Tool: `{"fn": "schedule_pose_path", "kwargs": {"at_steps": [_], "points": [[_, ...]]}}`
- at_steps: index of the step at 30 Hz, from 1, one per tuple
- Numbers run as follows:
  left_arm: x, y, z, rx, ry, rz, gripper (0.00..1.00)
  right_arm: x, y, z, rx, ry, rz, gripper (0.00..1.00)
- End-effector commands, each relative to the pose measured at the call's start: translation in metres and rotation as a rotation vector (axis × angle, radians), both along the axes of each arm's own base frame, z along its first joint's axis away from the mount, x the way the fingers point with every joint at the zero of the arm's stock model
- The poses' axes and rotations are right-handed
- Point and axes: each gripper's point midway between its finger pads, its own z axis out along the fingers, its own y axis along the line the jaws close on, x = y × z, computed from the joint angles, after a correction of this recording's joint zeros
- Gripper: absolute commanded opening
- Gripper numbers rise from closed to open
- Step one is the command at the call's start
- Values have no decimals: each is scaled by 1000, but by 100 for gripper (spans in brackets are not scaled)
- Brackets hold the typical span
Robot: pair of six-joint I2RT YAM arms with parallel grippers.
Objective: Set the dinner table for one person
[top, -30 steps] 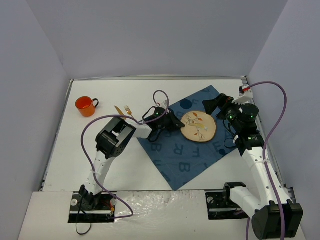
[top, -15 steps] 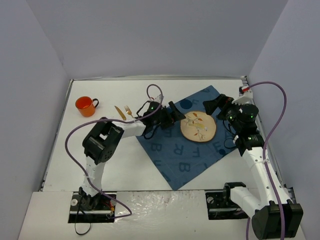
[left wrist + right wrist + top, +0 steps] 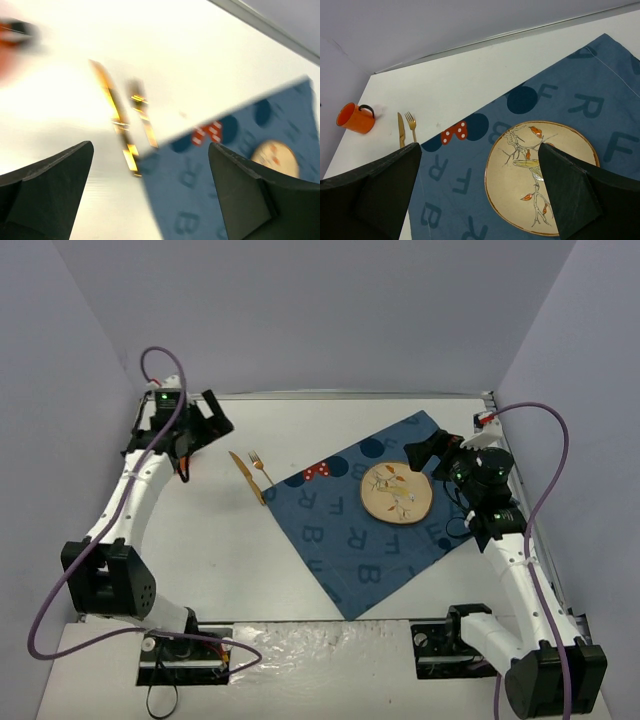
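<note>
On the white dinner table (image 3: 220,560) lies a blue letter-printed cloth (image 3: 340,540) with a cream plate (image 3: 397,492) painted with branches on it. A gold knife (image 3: 247,477) and fork (image 3: 261,468) lie side by side just off the cloth's left corner. An orange mug (image 3: 354,119) stands further left; my left arm hides it in the top view. My left gripper (image 3: 205,425) hangs open and empty at the far left, near the mug. My right gripper (image 3: 425,450) is open above the plate's far right edge, holding nothing.
Grey walls close in the table on the left, the back and the right. A metal edge strip (image 3: 320,396) runs along the far side. Purple cables loop off both arms. The left wrist view is blurred by motion.
</note>
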Motion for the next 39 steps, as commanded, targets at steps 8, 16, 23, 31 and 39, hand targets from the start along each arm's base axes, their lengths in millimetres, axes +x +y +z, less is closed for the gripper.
{"fn": "schedule_pose_path", "kwargs": {"at_steps": [8,16,23,31,39], "points": [[-9,186,-21,196,205,295,88,-6,22,15,-83,-105,69,100],[33,209,-51,146,262,341,79,-13,34,6,-90,-103,135,100],[45,218,-80,125,316,359,68,-11,35,-4,-101,-85,138,100],[45,230,-105,124,368,370,44,-7,37,-7,-95,-84,141,100],[51,234,-111,130,373,373,27,-6,37,-7,-92,-86,144,100]]}}
